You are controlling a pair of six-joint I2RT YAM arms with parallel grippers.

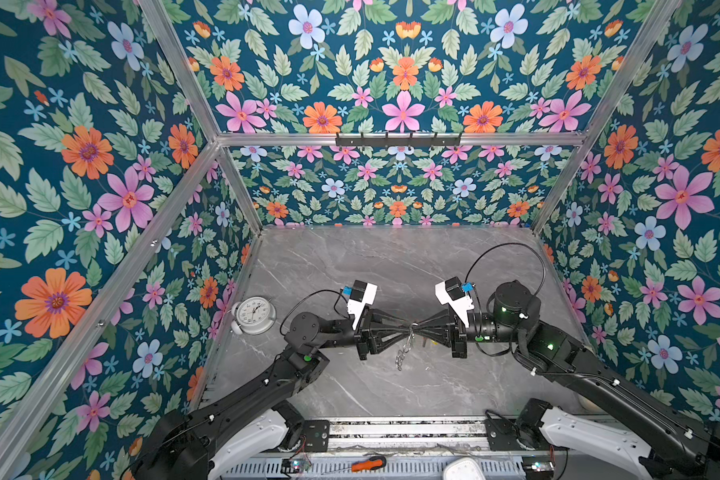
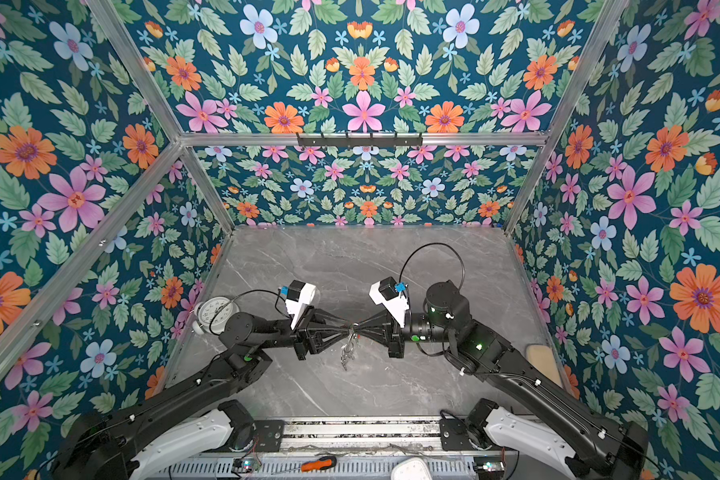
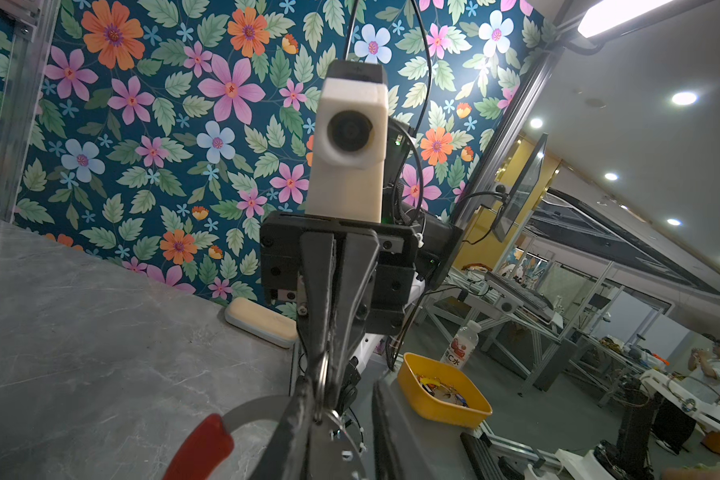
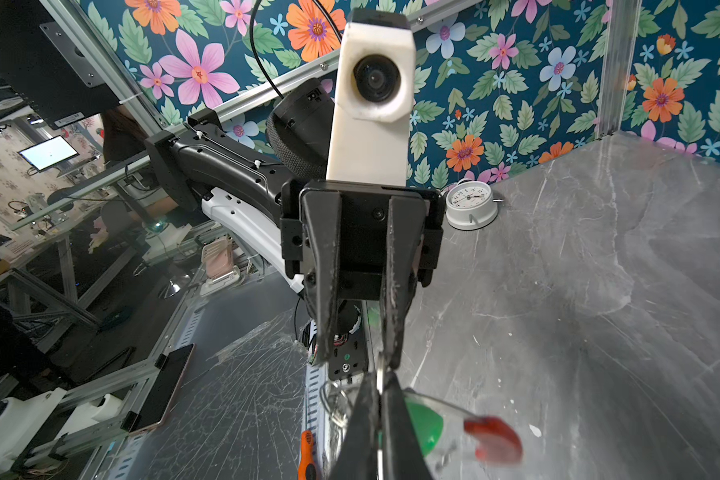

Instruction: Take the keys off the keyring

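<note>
I have both arms stretched toward each other over the middle of the grey marble surface (image 1: 350, 266), tips almost touching in both top views; the right gripper (image 1: 419, 326) is clamped fully closed, and in the left wrist view its fingers (image 3: 314, 324) pinch a thin wire ring of the keyring (image 3: 208, 436); a small red piece and its grey metal part sit just beside my left gripper (image 1: 405, 327). The left gripper's jaws stand a little apart; from the right wrist view I see a gap between its fingers (image 4: 325, 299), one tip just touching the pinched ring, the other off it; I cannot tell whether it grips anything. Below the meeting tips the keys (image 1: 400, 359) dangle in a small metal cluster, too small to tell apart from above; a green tag (image 4: 427, 428) shows blurred beside the right gripper's own fingers in the right wrist view. A white alarm clock (image 1: 253, 314) stands at the left edge of the surface, well apart from both grippers.
</note>
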